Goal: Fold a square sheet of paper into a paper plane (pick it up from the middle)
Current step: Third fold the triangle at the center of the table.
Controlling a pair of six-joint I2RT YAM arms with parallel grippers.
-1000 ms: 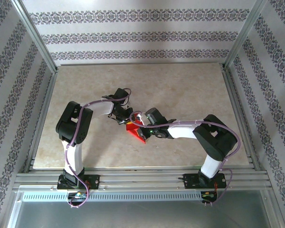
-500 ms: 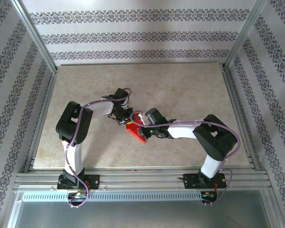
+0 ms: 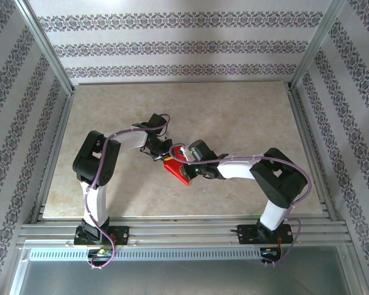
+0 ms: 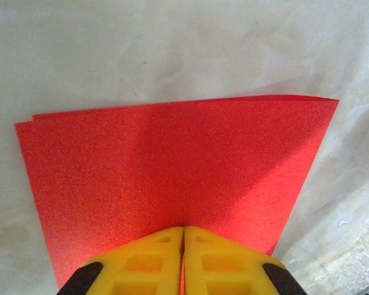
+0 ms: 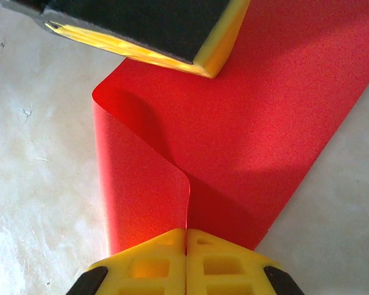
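Left pincer [image 4: 183,230]: my yellow fingers are pressed together at the bottom centre of the left wrist view, resting on top of the red sheet of paper [image 4: 172,166].
Right pincer [image 5: 186,232]: also closed, at the bottom centre of the right wrist view, pinching a curled edge of the same sheet.
Paper: doubled over into two layers and lying between both pincers at the middle of the overhead frame.
Surface: a beige marbled tabletop [image 3: 246,123] lies underneath.
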